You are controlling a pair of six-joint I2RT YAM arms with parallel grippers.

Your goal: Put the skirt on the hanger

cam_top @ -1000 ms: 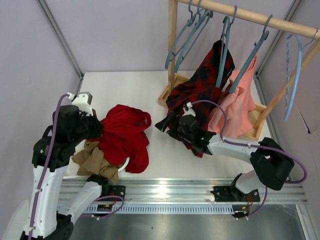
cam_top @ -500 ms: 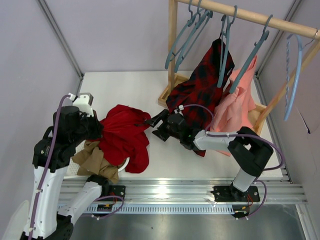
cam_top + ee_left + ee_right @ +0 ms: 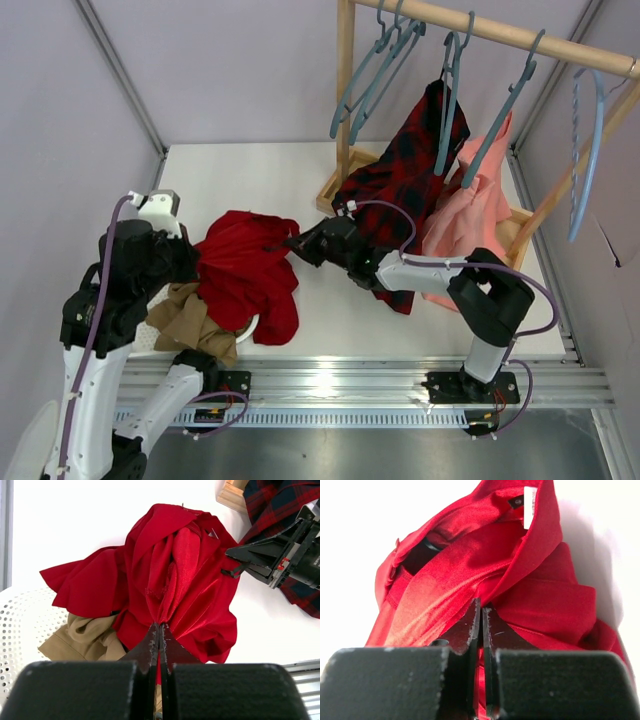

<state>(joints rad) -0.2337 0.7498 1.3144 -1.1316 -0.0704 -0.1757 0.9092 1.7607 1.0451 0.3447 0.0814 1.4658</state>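
The bright-red skirt lies bunched on the white table, left of centre. My left gripper is shut on a gathered fold at its left side, and the left wrist view shows cloth fanning out from the closed tips. My right gripper is shut on the skirt's right edge. In the right wrist view, red cloth with a white label is pinched between the jaws. An empty grey-blue hanger hangs at the left end of the wooden rail, beside others like it.
A red-and-black plaid garment and a pink one hang from the wooden rack, close behind my right arm. A tan garment and a white perforated basket lie under the skirt's left part. A paler blue hanger hangs far right.
My right gripper moved left from the plaid garment to the skirt's right edge and shut on it. The left gripper kept its hold and barely moved.
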